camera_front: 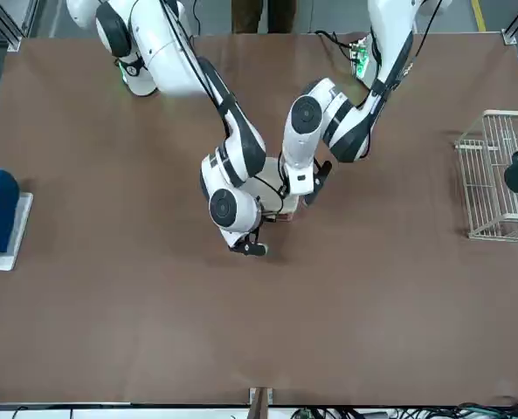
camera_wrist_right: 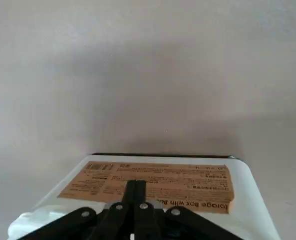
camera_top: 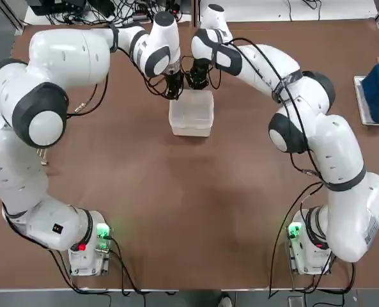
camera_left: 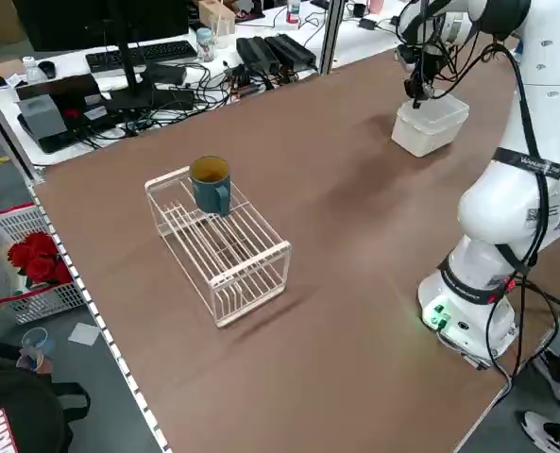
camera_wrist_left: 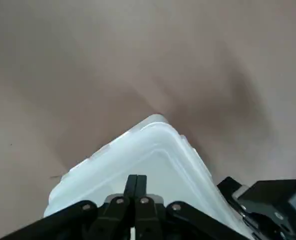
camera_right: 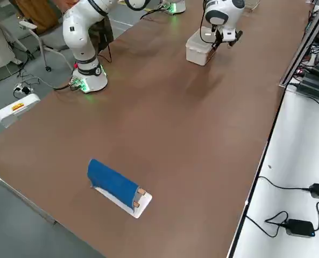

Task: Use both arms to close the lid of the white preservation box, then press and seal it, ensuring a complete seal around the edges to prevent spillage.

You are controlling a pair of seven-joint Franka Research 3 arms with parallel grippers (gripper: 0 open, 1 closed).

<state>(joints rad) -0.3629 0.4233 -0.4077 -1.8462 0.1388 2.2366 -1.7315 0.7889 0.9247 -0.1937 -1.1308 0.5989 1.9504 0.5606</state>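
Both shut grippers, L (camera_top: 173, 94) & R (camera_top: 195, 82), on box lid (camera_top: 192, 110).

label: brown paper sticker (camera_wrist_right: 152, 181) on the side of the box | text: "...torage Box with..." (partly hidden by closed gripper fingers) | remaining print: too small to read

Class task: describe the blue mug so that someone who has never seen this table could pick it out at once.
Start at the long brown table and find the white wire rack near its edge, far from both arms. The blue mug stands upright on top of the rack, the only dark, solid thing on that pale wire frame.
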